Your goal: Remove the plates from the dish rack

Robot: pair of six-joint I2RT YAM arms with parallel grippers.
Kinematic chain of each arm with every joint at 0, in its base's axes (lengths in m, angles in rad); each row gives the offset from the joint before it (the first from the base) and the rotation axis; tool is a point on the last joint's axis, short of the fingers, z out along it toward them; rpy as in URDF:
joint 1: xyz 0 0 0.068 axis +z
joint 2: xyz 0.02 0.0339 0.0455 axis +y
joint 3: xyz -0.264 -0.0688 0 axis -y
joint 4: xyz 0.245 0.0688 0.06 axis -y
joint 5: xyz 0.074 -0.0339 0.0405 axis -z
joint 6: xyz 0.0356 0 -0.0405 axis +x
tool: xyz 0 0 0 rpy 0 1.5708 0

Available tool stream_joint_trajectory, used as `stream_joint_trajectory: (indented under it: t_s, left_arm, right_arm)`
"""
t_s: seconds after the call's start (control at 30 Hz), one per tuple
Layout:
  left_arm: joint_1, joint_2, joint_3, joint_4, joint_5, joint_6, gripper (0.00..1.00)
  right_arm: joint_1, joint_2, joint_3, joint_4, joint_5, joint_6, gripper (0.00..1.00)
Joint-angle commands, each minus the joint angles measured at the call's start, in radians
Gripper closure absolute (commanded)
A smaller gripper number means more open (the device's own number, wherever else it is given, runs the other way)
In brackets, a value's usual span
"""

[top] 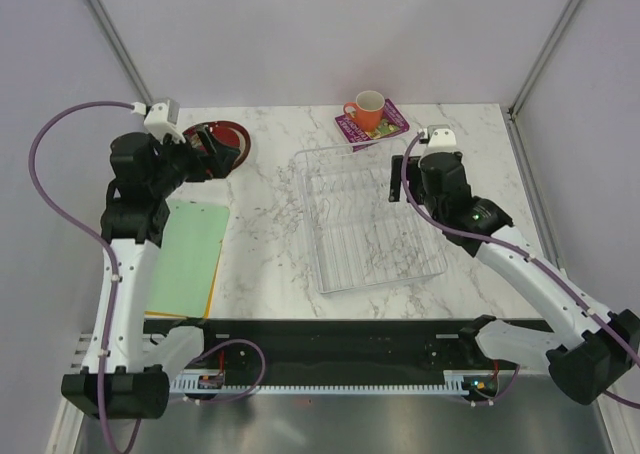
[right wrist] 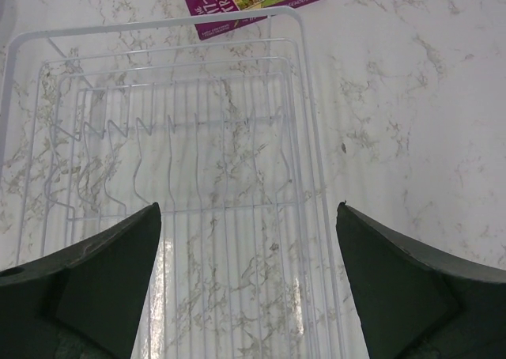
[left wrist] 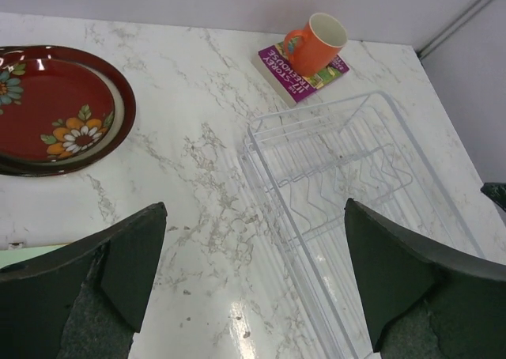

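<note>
The see-through dish rack [top: 365, 219] lies mid-table, its slots holding no plates; it also shows in the left wrist view [left wrist: 356, 177] and the right wrist view [right wrist: 174, 153]. Two stacked dark red plates with flower patterns [left wrist: 55, 110] lie flat on the table at the back left [top: 228, 131], partly hidden by my left arm in the top view. My left gripper [top: 222, 157] is open and empty, above the table between the plates and the rack [left wrist: 253, 248]. My right gripper [top: 397, 181] is open and empty, above the rack's right side [right wrist: 249, 217].
An orange mug [top: 366, 109] stands on a purple book [top: 385, 126] behind the rack. A green mat [top: 185, 254] over a yellow sheet lies at the front left. Grey walls close in the table on three sides.
</note>
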Motion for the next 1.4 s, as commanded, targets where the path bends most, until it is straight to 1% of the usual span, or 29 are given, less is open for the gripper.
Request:
stream_joint_trajectory:
  t_s: [0.0, 0.03, 0.1, 0.13, 0.23, 0.37, 0.6, 0.9, 1.1, 1.37]
  left_arm:
    - [-0.079, -0.143, -0.098, 0.064, -0.064, 0.071, 0.0]
    - [-0.093, -0.175, -0.153, 0.095, -0.082, 0.071, 0.0]
    - [-0.127, -0.247, -0.206, 0.113, -0.131, 0.074, 0.0]
    - [-0.133, -0.264, -0.253, 0.13, -0.149, 0.075, 0.0]
    - [-0.144, -0.286, -0.304, 0.132, -0.173, 0.092, 0.0]
    - [-0.165, -0.255, -0.302, 0.138, -0.2, 0.102, 0.0]
    - [-0.225, -0.227, -0.318, 0.193, -0.243, 0.094, 0.0]
    - [-0.245, -0.21, -0.325, 0.199, -0.286, 0.089, 0.0]
    - [-0.256, -0.22, -0.339, 0.199, -0.317, 0.085, 0.0]
    - [-0.271, -0.207, -0.351, 0.207, -0.364, 0.091, 0.0]
  right_arm:
    - [0.0, -0.06, -0.034, -0.005, 0.069, -0.048, 0.02]
    - [0.0, -0.066, -0.042, -0.002, 0.095, -0.053, 0.02]
    - [-0.002, -0.077, -0.062, 0.003, 0.129, -0.067, 0.02]
    - [0.0, -0.08, -0.067, 0.003, 0.153, -0.079, 0.02]
    - [0.001, -0.092, -0.09, 0.004, 0.196, -0.104, 0.02]
    - [0.001, -0.152, -0.145, 0.027, 0.265, -0.127, 0.02]
    - [0.003, -0.259, -0.212, 0.101, 0.325, -0.147, 0.02]
    - [0.003, -0.223, -0.215, 0.104, 0.341, -0.134, 0.02]
    - [0.004, -0.233, -0.22, 0.109, 0.314, -0.136, 0.02]
    - [0.003, -0.247, -0.269, 0.173, 0.291, -0.145, 0.02]
